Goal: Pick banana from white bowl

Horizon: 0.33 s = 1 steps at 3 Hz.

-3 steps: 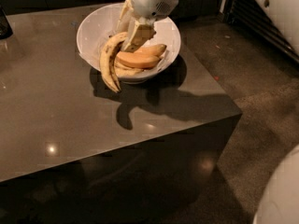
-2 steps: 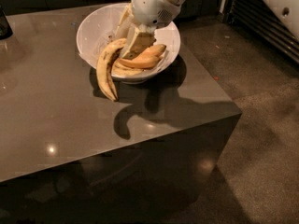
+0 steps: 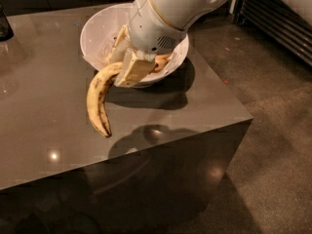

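Hand [image 3: 126, 66] at near rim of white bowl [image 3: 92, 28], pressed together on upper end of banana [image 3: 96, 99], one pale finger across the front of the fruit, the other behind it. Grips at that one end only. Rest of banana curving down and to the left, outside the bowl, over the tabletop [image 3: 44, 82]. Lower dark tip judged apart from the surface, given the separate shadow [image 3: 146, 133] cast to the near right.

Change against one second ago: then, mostly within the bowl, with the tip just over the near rim; now, drawn out across the rim and hanging almost wholly beyond it. Bowl unmoved on the far part of the tabletop. Shorter orange-yellow bananas [image 3: 163, 60] left inside, partly hidden behind the wrist.

Assessment: extraction from the bowl largely achieved; remains to raise clear and hold steady. Noted risk: single-end pinch on a long curved fruit, liable to swing or slip under its own weight; slow lift advised. Contact between upper end and rim not determinable.
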Available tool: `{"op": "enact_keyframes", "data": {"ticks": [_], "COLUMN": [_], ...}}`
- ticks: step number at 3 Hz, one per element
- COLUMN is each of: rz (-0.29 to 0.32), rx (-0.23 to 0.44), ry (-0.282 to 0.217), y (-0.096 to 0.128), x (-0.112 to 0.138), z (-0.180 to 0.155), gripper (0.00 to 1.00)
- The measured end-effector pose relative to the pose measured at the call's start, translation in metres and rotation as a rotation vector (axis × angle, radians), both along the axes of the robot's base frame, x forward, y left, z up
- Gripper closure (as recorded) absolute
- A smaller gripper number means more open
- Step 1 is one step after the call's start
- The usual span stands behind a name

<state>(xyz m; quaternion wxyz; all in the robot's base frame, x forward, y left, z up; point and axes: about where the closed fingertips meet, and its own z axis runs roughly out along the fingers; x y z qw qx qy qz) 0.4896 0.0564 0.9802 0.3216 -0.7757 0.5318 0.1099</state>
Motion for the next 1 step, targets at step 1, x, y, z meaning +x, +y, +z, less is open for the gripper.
{"op": "enact_keyframes", "data": {"ticks": [1], "rz": [0.000], "rx": [0.000], "ry": [0.000], "y": [0.0000], "x": [0.0000], "z": [0.0000], "gripper": [1.00]}}
